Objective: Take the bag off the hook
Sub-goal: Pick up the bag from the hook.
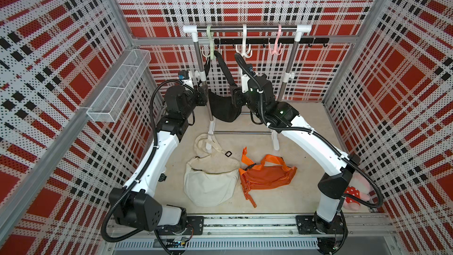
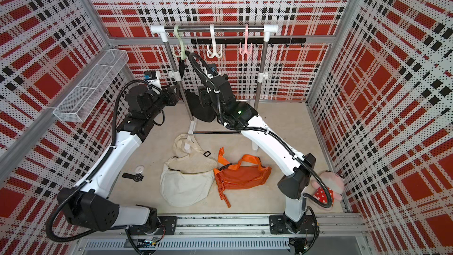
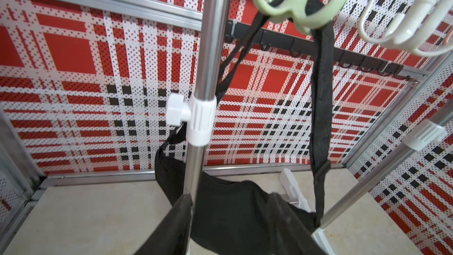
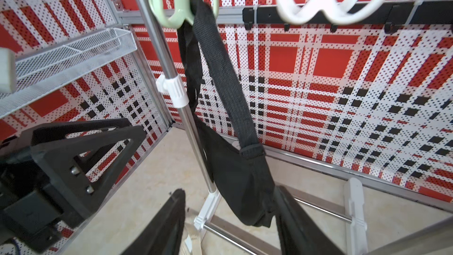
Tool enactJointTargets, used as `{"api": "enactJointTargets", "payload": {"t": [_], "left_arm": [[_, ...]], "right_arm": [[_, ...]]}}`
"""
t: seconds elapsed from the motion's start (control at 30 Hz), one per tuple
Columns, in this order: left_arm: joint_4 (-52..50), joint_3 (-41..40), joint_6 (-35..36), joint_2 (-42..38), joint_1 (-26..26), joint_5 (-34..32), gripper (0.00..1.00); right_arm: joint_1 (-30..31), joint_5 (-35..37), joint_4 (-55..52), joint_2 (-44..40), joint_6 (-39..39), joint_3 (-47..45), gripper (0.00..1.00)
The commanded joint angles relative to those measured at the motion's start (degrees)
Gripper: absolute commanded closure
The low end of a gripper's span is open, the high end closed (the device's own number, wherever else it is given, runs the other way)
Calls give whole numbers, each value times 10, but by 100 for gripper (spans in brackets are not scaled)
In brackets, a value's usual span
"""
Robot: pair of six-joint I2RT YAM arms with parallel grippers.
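Observation:
A black bag hangs by its strap from the green hook on the rack's rail. In the wrist views the strap is looped over the green hook. My left gripper is open, left of the rack post, with the bag beyond its fingers. My right gripper is open at the bag's right side. The bag's lower end hangs between its fingers, close against one finger.
The rack's upright post stands right at my left gripper's finger. A white hook and a pink hook hang bare. A cream bag and an orange bag lie on the floor. A wire basket is on the left wall. A plush toy lies at the right.

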Motion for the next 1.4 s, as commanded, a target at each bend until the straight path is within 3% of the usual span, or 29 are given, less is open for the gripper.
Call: {"api": "enactJointTargets", "payload": {"t": [0.0,0.27,0.63,0.87,1.23,1.37], "left_arm": [[62,40,-7,40,9,49,46],[82,143,11,133,18,77,48],[108,183,-16,181,28,122,50],[116,168,-25,175,29,123,52],[122,155,-25,166,29,119,52],[121,156,-25,165,30,115,52]], "right_arm": [[-34,-60,-2,35,-3,46,39],[-65,-81,10,110,-39,143,37],[-65,-129,170,103,-101,0,33],[-65,-130,218,133,-111,1,33],[-65,-131,264,166,-148,7,48],[-65,-132,276,172,-150,12,61]]}}
